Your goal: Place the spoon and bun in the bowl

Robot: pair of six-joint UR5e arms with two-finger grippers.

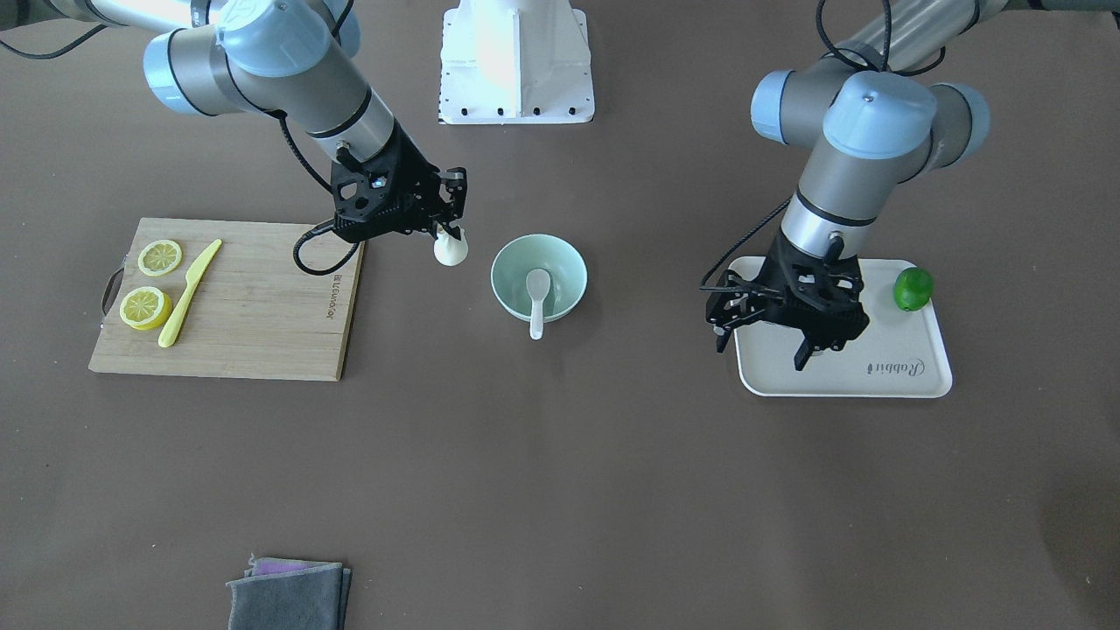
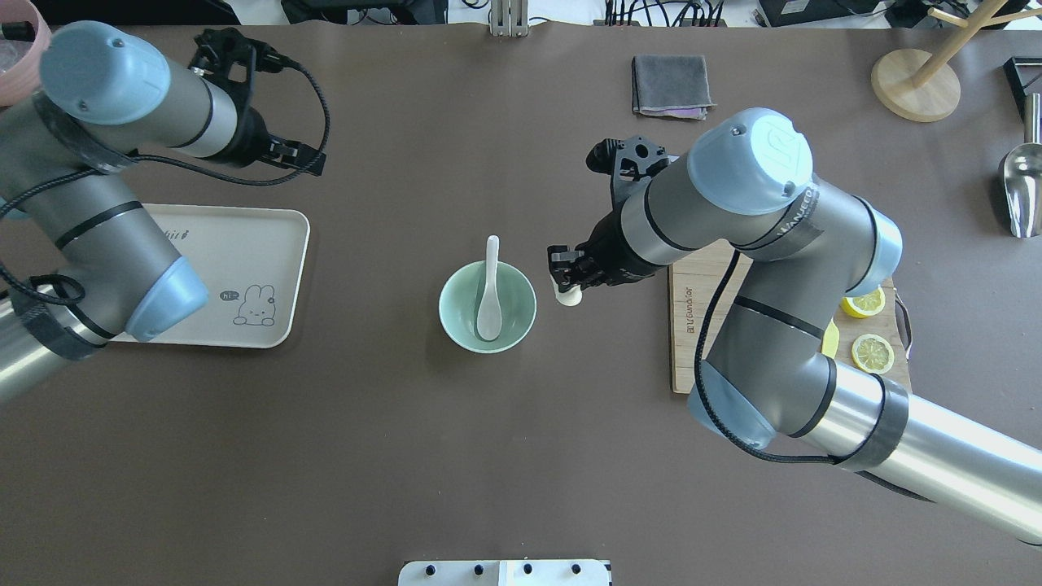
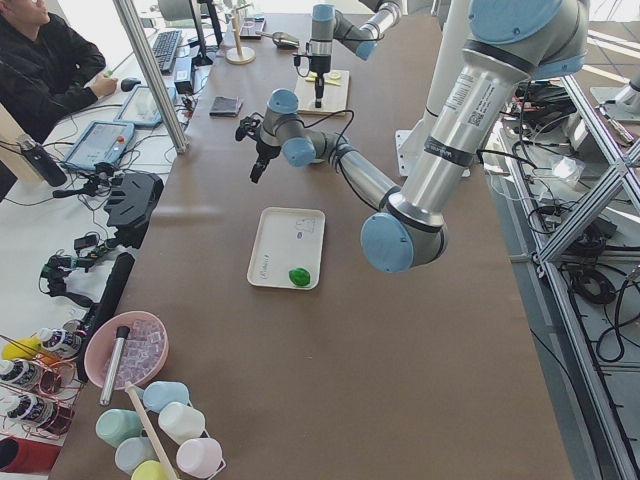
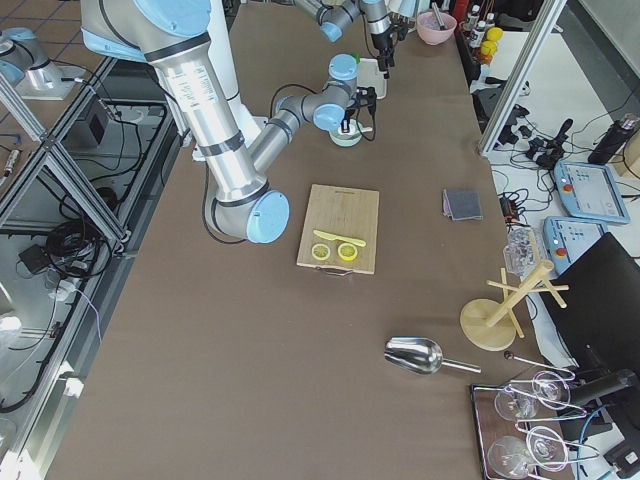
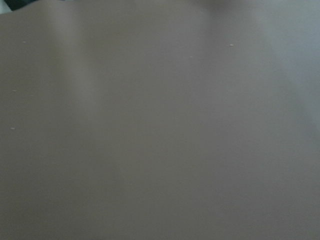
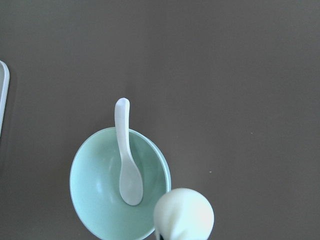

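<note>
The mint-green bowl (image 1: 564, 262) stands at the table's middle. The white spoon (image 1: 536, 299) lies in it, scoop inside and handle resting over the rim; it also shows in the overhead view (image 2: 489, 295) and the right wrist view (image 6: 129, 172). My right gripper (image 1: 448, 234) is shut on the white bun (image 1: 451, 251) and holds it just beside the bowl (image 2: 513, 317), above the table. In the right wrist view the bun (image 6: 184, 214) hangs at the bowl's (image 6: 95, 197) edge. My left gripper (image 1: 761, 348) is open and empty above the table beside the cream tray (image 1: 875, 376).
A wooden cutting board (image 1: 262, 332) holds two lemon slices (image 1: 146, 306) and a yellow-green knife (image 1: 188, 293). A green lime (image 1: 913, 289) sits on the tray's corner. A folded grey cloth (image 1: 289, 595) lies at the operators' edge. The white robot base (image 1: 516, 61) stands behind the bowl.
</note>
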